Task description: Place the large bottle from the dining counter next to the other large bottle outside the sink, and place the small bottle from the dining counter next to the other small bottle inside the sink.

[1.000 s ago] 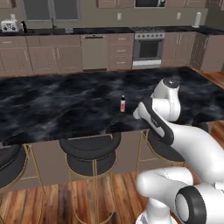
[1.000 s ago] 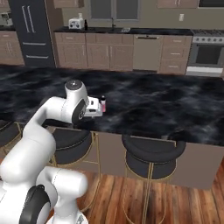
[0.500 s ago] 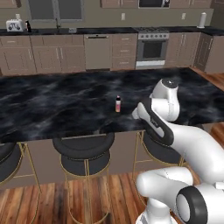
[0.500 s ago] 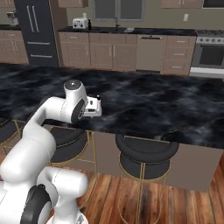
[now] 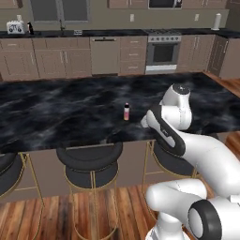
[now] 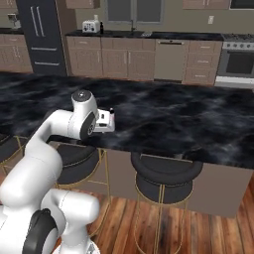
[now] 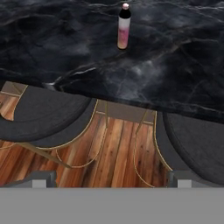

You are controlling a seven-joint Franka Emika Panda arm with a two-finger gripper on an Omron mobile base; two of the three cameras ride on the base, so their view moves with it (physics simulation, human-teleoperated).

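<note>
Left base view, left to right: three stools point(image 5: 89, 157) along the dining counter point(image 5: 56, 112), one small bottle point(image 5: 126, 111) upright on it, well apart from the gripper point(image 7: 111, 177), spread wide and empty over the counter edge.

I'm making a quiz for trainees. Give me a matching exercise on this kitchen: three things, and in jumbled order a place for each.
Things:
1. small bottle
2. stools
3. toaster

Places:
A. on the far back worktop
B. upright on the dining counter
C. tucked under the counter's near edge

Pairs: 1-B, 2-C, 3-A
</note>
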